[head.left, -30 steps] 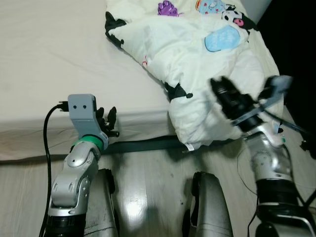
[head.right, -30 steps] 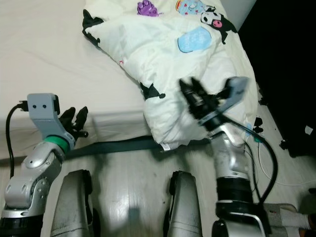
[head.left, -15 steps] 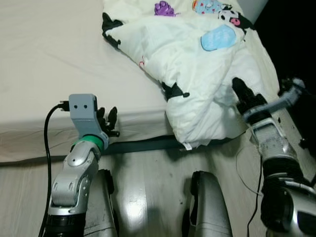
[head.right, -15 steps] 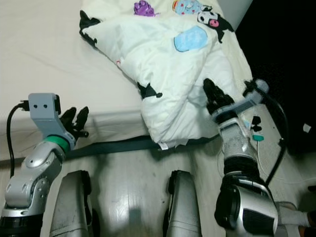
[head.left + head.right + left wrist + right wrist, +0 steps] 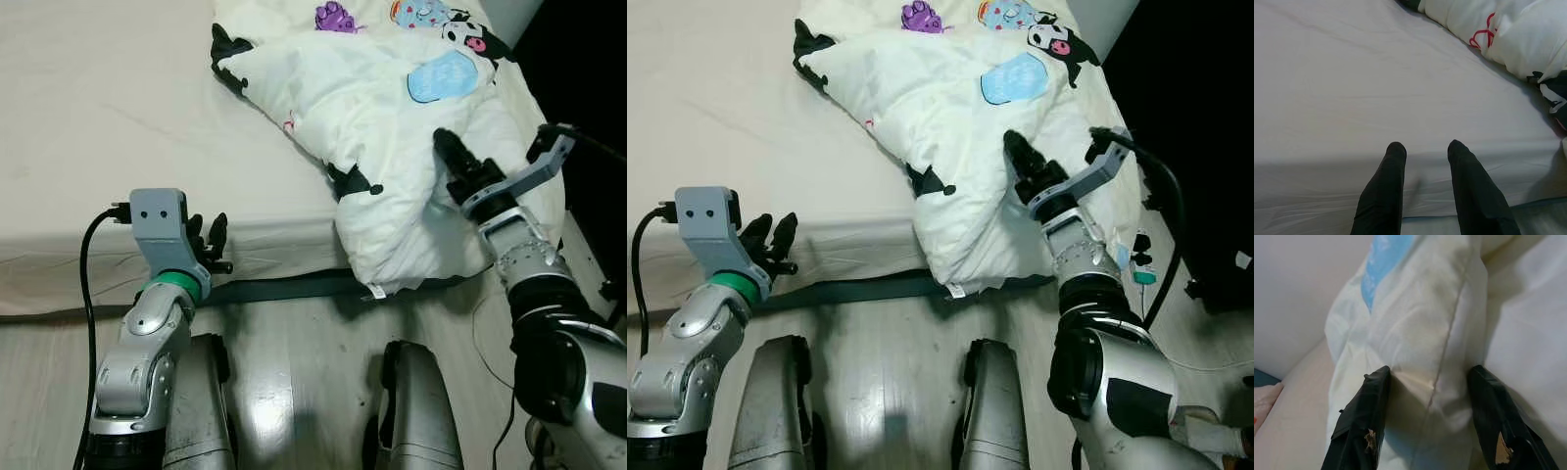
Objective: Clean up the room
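Item: duvet (image 5: 392,127), white with cartoon prints, bunched on the right side of the bed (image 5: 118,117), one corner hanging over the mattress edge toward the floor (image 5: 294,362). Right gripper (image 5: 1425,396): a second ago you had it raised clear in front of the hanging corner; it has since swung out and come back in, and its fingers (image 5: 1359,423) are now spread with a seamed fold of the duvet bulging between them, not yet pinched. Reading: you are set up to clamp and drag the duvet flat. Left gripper (image 5: 1422,156): fingers apart, holding nothing, unmoved at the near edge of the bed, well apart from the duvet.
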Controlling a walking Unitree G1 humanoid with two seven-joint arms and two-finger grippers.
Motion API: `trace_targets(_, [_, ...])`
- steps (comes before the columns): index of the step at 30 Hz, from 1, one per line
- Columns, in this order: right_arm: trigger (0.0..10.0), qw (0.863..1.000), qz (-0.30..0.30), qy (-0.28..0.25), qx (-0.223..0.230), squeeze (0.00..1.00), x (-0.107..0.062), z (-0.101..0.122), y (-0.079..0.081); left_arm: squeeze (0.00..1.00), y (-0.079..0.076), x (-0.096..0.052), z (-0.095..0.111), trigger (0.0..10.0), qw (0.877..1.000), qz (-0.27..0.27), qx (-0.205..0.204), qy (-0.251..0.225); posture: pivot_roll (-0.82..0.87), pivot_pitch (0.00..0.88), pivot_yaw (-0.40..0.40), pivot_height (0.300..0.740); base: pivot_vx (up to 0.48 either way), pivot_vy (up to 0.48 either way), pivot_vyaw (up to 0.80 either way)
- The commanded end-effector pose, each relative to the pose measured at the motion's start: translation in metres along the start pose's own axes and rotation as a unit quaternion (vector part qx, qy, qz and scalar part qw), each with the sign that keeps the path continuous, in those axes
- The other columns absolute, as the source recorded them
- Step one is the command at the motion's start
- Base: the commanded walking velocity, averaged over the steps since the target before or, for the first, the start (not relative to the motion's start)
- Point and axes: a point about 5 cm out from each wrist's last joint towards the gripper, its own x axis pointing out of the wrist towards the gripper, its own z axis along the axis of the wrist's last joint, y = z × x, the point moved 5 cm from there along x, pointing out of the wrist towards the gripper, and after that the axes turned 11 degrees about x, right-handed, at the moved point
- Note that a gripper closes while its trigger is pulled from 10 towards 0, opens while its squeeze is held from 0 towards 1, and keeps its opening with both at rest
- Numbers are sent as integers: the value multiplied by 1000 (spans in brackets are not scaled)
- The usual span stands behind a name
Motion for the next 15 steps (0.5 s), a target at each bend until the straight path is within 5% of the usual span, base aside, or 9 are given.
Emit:
trace_targets(1, [10000, 1000, -11, 1, 2, 0, -1, -2, -4, 0, 1, -4, -6, 10000, 1000, 3, 5, 12, 197, 283, 5, 501, 0, 0, 0])
trace_targets(4, [10000, 1000, -11, 1, 2, 0, -1, -2, -4, 0, 1, -4, -6, 10000, 1000, 3, 5, 12, 197, 283, 5, 501, 0, 0, 0])
trace_targets(5, [0, 1000, -18, -2, 9, 0, -1, -2, -6, 0, 2, -6, -6, 10000, 1000, 6, 5, 13, 210, 288, -1, 501, 0, 0, 0])
trace_targets(15, [0, 1000, 23, 7, 15, 0, 5, -5, 8, 0, 3, -7, -8, 10000, 1000, 9, 4, 17, 203, 283, -2, 501, 0, 0, 0])
